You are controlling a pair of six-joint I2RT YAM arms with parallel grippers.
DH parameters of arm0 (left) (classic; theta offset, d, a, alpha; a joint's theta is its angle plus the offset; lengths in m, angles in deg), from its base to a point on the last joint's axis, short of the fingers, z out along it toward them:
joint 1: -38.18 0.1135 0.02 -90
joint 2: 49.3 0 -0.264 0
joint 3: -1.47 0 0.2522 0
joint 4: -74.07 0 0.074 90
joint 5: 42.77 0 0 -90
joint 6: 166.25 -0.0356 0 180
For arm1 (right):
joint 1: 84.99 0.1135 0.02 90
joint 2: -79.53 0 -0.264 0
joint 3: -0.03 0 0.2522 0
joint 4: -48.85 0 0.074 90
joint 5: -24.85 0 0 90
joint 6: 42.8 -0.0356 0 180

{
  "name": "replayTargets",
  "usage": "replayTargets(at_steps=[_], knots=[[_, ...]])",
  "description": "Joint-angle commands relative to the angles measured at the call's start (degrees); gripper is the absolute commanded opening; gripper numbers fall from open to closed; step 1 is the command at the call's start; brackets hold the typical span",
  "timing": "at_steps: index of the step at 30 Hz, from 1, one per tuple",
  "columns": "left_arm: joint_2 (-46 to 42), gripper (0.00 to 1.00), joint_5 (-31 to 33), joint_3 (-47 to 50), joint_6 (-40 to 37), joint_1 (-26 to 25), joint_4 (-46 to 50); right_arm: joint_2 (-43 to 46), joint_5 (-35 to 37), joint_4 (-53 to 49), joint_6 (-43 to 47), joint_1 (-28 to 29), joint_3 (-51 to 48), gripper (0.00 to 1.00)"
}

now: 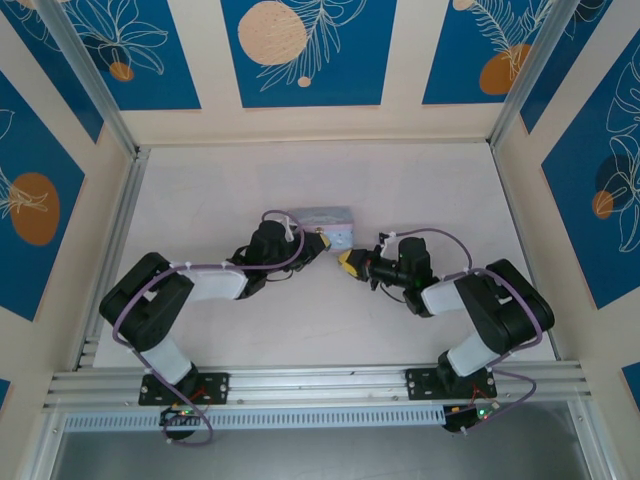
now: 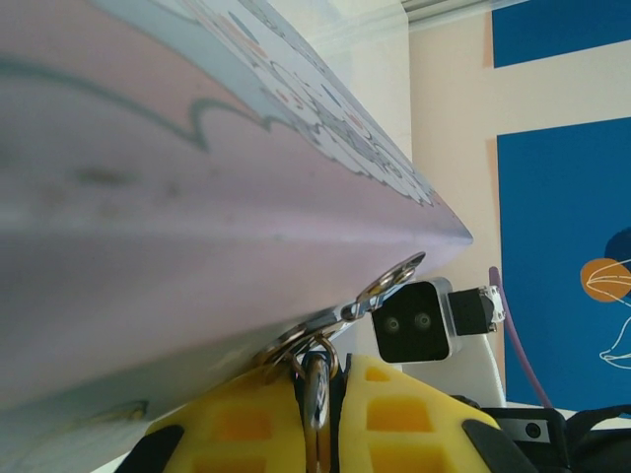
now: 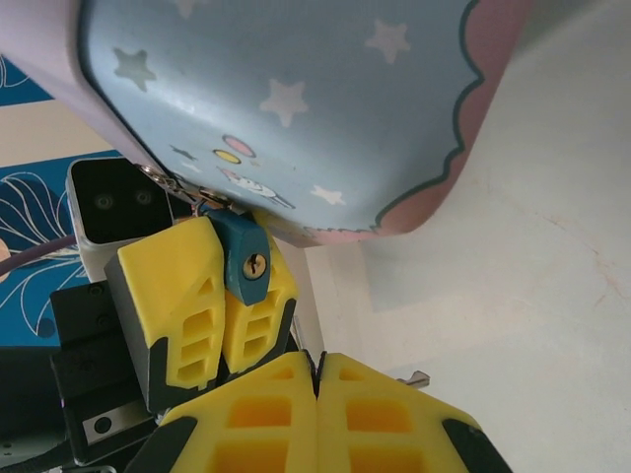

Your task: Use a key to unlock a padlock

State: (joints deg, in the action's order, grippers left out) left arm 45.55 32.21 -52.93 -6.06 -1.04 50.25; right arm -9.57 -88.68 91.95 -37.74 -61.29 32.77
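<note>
The small blue padlock (image 3: 246, 258) hangs from the hasp at the lower corner of the pastel tin (image 3: 296, 99), keyhole facing my right wrist camera. My left gripper (image 2: 317, 370) is shut on the padlock (image 2: 317, 389), with its yellow fingers (image 3: 168, 296) on either side of the body. Just below it, my right gripper (image 3: 316, 360) is shut with no visible gap. A thin metal tip, by its look the key (image 3: 416, 377), pokes out past the right finger's edge, away from the jaw gap. In the top view the right gripper (image 1: 346, 262) sits just right of the left gripper (image 1: 325, 243).
The tin (image 1: 322, 218) lies mid-table on the pale tabletop (image 1: 420, 190). Aluminium rails and patterned blue walls enclose the table on three sides. Both arms bend inward from their bases and meet at the tin's near right corner.
</note>
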Motion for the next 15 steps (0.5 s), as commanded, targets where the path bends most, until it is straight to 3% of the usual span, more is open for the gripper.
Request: replayTargets(at_steps=[1, 15], knots=[[0.2, 0.0, -1.0, 0.0, 0.1, 0.6, -4.9, -1.2, 1.5, 3.2, -1.3, 0.7, 1.5, 0.0], [0.4, 0.0, -1.1, 0.1, 0.2, 0.6, -5.2, -2.9, 1.6, 3.4, -1.7, 0.9, 3.7, 0.0]])
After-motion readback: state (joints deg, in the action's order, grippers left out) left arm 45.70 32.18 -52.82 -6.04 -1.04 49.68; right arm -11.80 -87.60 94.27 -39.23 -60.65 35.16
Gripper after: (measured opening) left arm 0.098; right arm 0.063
